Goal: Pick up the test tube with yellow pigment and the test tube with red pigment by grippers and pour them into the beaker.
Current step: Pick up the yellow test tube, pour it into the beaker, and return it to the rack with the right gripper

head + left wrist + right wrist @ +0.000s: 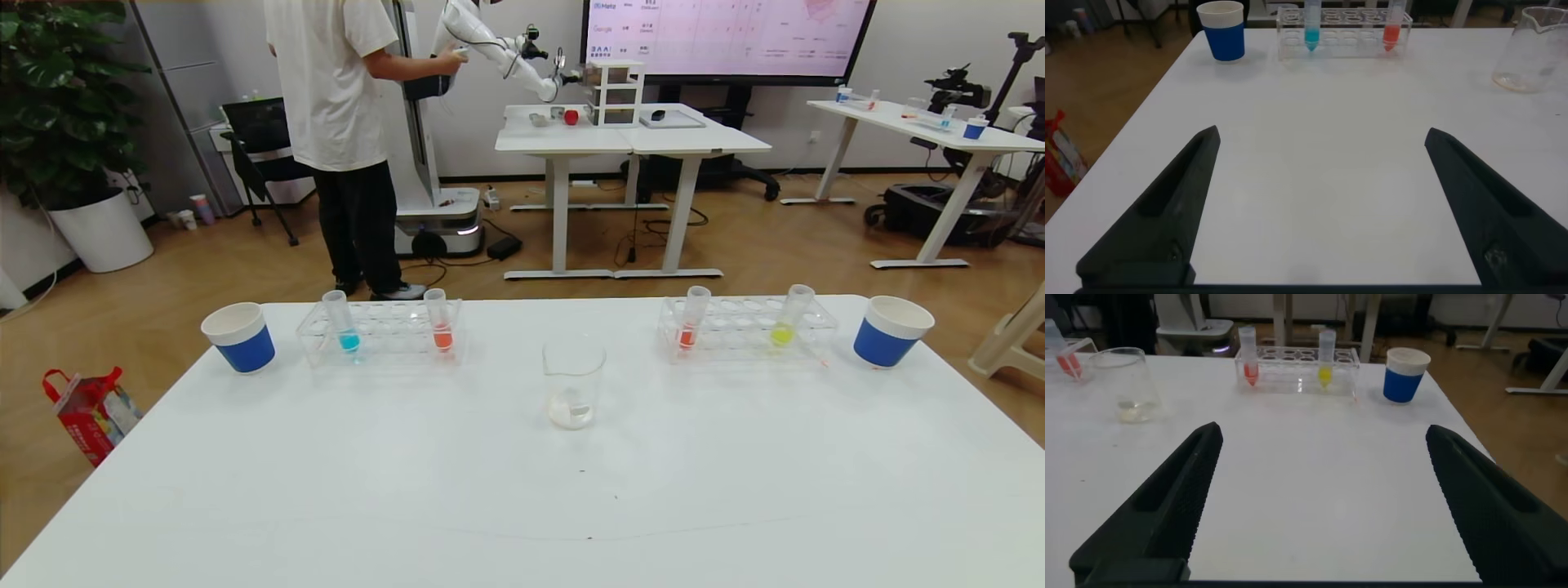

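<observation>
The test tube with yellow pigment (785, 322) stands in the right clear rack (747, 333), and also shows in the right wrist view (1325, 359). A tube with red pigment (691, 322) stands in the same rack, and another red one (441, 322) in the left rack (380, 336). The empty-looking beaker (573, 384) stands at mid-table between the racks. My left gripper (1321, 135) is open and empty over bare table, well short of the left rack. My right gripper (1323, 431) is open and empty, well short of the right rack. Neither gripper shows in the head view.
A tube with blue liquid (341, 322) stands in the left rack. White cups with blue sleeves stand at the far left (239, 336) and far right (891, 330). A person stands beyond the table's far edge, beside another robot and desks.
</observation>
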